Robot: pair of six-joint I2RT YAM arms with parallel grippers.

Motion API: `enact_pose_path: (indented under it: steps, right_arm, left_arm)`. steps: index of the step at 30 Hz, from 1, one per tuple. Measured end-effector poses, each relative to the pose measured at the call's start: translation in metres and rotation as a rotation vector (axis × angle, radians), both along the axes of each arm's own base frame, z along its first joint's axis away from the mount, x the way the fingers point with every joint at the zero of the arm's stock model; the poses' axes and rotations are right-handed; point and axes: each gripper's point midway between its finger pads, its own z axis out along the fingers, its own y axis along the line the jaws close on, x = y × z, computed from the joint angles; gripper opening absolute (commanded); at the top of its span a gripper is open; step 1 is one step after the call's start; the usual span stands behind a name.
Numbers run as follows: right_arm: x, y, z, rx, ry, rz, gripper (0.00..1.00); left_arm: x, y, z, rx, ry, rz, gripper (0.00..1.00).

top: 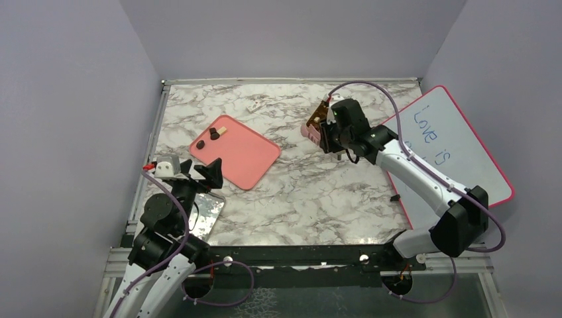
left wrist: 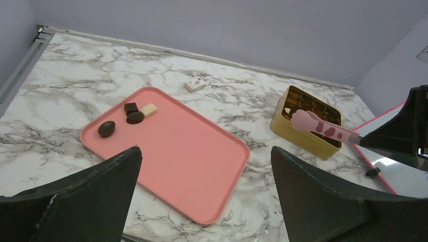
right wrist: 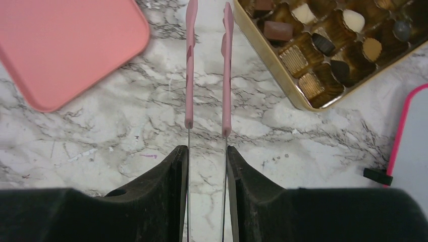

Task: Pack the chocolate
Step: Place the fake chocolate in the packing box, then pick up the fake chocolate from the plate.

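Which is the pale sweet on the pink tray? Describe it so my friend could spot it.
Look at the pink tray on the marble table. Four chocolates cluster in its far left corner, and the cream piece is the rightmost of them. It alone is pale and flat-sided; the other three are dark brown.

I'm seeing the left arm (top: 159, 225) sitting folded low, the left fingers (left wrist: 91, 196) standing wide apart, nothing between them. The right arm (top: 424, 179) is reaching forward, the right fingers (right wrist: 166, 191) pinching pink tweezers (right wrist: 190, 75) between them.
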Motion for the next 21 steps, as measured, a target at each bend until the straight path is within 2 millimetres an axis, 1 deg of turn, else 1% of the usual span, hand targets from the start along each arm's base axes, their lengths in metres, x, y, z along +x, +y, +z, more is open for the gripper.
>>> enact_pose_path:
  steps: [3,5,8,11,15,18,21]
  right_arm:
    - [0.005,0.018,0.007,0.015,-0.028,0.040,0.36]
    - [0.007,0.027,0.007,0.016,-0.040,0.061,0.36]
    - [0.008,0.038,0.000,0.007,-0.045,0.095,0.36]
    - [0.009,0.048,-0.006,-0.001,-0.051,0.124,0.36]
    - [0.010,0.066,-0.015,-0.006,-0.056,0.172,0.36]
    - [0.009,0.091,-0.020,-0.016,-0.065,0.231,0.35]
    - [0.008,0.126,-0.019,-0.011,-0.098,0.305,0.35]
  left_arm:
    - [-0.002,0.006,0.004,-0.010,-0.017,0.024,0.99]
    - [-0.004,0.009,0.007,-0.019,-0.030,0.036,0.99]
    - [-0.007,0.012,0.010,-0.029,-0.046,0.046,0.99]
    - [-0.007,0.014,0.010,-0.029,-0.045,0.053,0.99]
    - [-0.006,0.015,0.009,-0.029,-0.044,0.060,0.99]
    - [-0.006,0.016,0.009,-0.029,-0.044,0.063,0.99]
    - [-0.007,0.017,0.010,-0.030,-0.046,0.070,0.99]
